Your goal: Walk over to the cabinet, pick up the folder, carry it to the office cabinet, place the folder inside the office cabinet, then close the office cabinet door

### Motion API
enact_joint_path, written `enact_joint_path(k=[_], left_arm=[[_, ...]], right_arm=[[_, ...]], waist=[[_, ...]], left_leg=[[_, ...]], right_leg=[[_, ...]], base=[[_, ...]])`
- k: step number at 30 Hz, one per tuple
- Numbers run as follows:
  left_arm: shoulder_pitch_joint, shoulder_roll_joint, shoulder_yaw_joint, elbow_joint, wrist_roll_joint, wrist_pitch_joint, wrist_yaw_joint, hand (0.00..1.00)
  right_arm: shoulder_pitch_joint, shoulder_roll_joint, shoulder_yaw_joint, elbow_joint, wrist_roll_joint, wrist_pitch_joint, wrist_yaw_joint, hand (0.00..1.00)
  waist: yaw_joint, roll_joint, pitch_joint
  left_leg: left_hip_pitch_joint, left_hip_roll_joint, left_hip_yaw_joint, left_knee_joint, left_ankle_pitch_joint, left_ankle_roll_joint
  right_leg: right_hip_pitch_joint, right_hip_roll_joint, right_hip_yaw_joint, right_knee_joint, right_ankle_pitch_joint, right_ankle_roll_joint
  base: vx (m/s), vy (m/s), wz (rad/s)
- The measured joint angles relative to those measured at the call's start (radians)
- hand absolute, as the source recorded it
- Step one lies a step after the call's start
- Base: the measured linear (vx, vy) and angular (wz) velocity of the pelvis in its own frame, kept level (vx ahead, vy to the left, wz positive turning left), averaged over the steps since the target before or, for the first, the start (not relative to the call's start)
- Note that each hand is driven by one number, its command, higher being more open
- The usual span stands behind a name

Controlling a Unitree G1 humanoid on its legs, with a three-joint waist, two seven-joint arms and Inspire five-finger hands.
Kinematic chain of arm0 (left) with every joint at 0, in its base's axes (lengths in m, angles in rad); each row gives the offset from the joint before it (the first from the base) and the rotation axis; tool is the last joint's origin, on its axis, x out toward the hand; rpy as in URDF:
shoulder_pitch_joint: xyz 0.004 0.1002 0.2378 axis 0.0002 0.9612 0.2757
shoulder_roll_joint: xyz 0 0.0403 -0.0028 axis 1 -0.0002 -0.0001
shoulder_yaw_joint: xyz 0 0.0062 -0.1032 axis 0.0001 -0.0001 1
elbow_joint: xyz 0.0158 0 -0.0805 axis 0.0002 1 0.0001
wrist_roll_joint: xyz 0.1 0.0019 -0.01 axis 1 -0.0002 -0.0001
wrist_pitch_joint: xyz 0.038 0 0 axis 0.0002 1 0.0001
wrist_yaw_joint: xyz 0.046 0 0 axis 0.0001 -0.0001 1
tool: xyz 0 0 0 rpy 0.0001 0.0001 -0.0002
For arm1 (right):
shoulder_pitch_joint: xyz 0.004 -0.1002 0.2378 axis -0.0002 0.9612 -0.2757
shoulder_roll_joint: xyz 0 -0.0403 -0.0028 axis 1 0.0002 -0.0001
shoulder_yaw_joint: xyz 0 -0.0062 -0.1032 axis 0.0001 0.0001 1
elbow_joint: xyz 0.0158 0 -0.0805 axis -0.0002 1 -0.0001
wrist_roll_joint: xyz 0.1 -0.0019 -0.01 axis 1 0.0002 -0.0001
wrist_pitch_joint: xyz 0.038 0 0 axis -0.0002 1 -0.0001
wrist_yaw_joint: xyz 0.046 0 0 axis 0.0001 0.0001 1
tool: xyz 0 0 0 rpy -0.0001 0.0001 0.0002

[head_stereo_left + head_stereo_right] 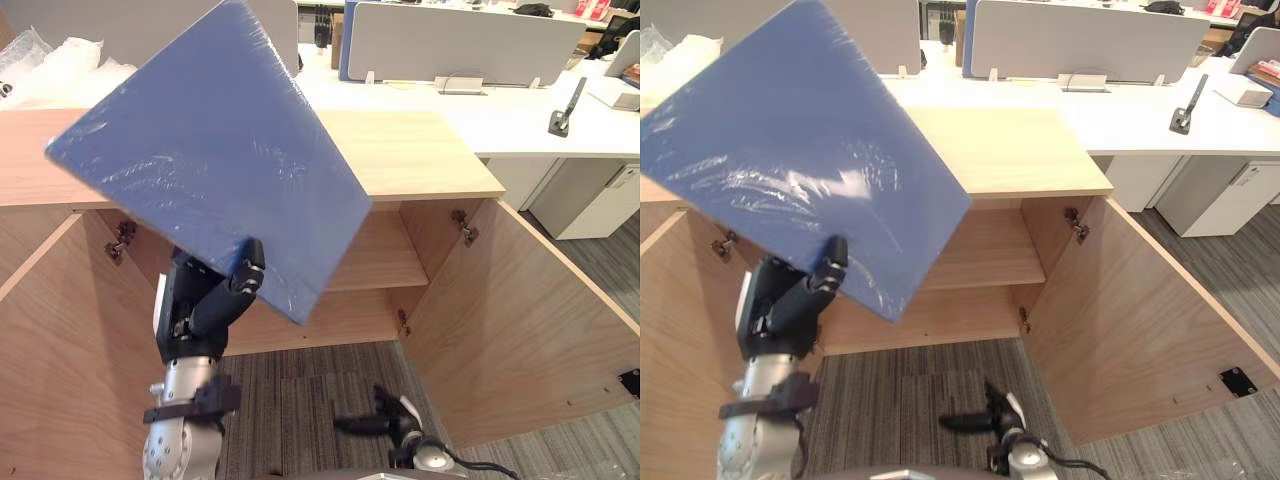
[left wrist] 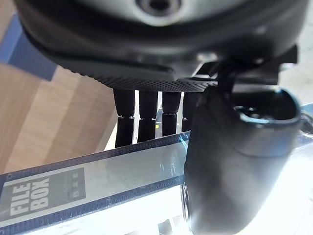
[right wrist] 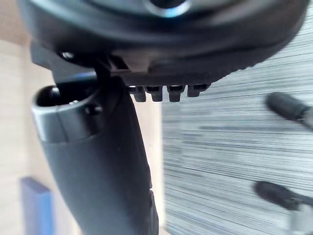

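Folder [image 1: 210, 150], blue, flat, glossy under clear wrap, tilted, lower edge in tight pinch of left hand [image 1: 198, 305]

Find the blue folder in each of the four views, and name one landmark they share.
Left eye view: folder upper left, tilted, in the left hand.
Right eye view: folder upper left, tilted.
Left wrist view: folder's edge beyond the fingers.
Right wrist view: blue sliver, likely it.
Shared landmark: the open wooden cabinet.
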Motion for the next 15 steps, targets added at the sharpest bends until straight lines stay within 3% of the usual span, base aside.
enact_joint_path(k=[5,9,15], left_arm=[[0.086,-0.026,0.001,-0.009,-0.155,-0.001,-0.036,0.0],[0.093,-0.059,0.002,-0.009,-0.174,-0.001,-0.035,0.0],[0.094,-0.055,0.003,-0.009,-0.163,-0.004,-0.036,0.0]], right_arm=[[0.038,0.016,-0.001,-0.432,0.163,-0.051,-0.052,1.0],[0.026,0.018,-0.022,-0.733,0.266,-0.114,-0.094,1.0],[-0.171,0.023,-0.133,-0.917,0.166,-0.159,-0.188,1.0]], waist=[[0.0,-0.004,-0.003],[0.002,-0.012,-0.008],[0.003,-0.019,-0.012]], left_leg=[[-0.007,-0.008,-0.006,0.007,0.001,0.006],[-0.018,-0.017,-0.026,0.027,-0.007,0.012],[-0.005,-0.029,-0.029,0.035,-0.015,0.022]], right_leg=[[-0.001,-0.007,-0.008,0.001,-0.003,0.001],[0.004,-0.018,-0.028,0.002,-0.003,0.001],[0.021,-0.031,-0.029,0.005,-0.003,0.004]], base=[[0.03,0.03,0.05],[0.06,0.054,0.15],[0.01,0.06,0.04]])
